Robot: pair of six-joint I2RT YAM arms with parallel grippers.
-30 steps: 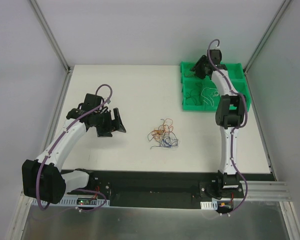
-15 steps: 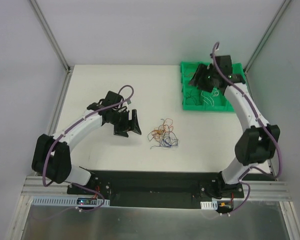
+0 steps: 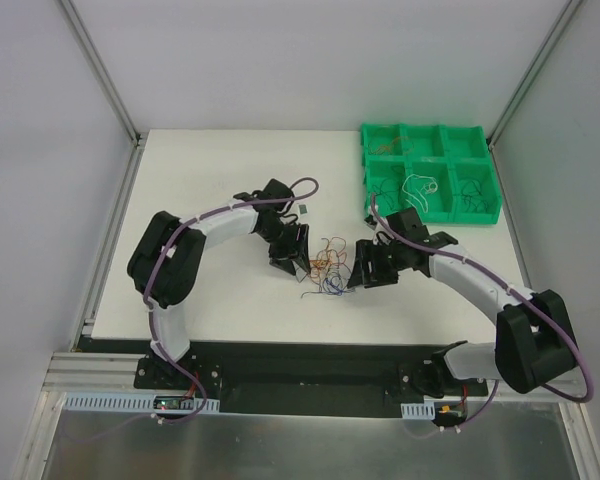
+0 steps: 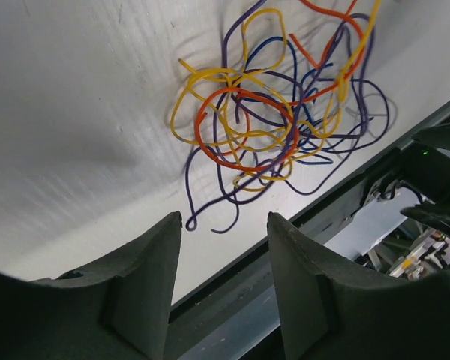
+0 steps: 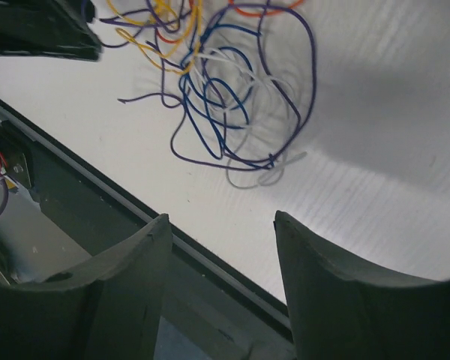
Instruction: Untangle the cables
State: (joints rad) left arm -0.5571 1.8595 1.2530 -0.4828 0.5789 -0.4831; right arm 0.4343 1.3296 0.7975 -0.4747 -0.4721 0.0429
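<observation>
- Cables [image 3: 325, 268]: one knot mid-table, several already pulled free, so we judge part of the work done. A few strands lie in the green tray [image 3: 430, 218].
- Left gripper [image 4: 223, 225] and right gripper [image 5: 221, 221]: both open and empty, flanking the knot.
- Room: bare table [image 3: 210, 170] behind the knot, front edge near, grippers close together.

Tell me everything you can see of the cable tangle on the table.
The cables are thin, curly, flexible wires in yellow, orange-red, blue, purple and white. They are looped into one loose knot with a few free ends poking out. The knot lies flat on the white table, near the middle. The left gripper and right gripper flank it, both open, with no wire between their fingers.
</observation>
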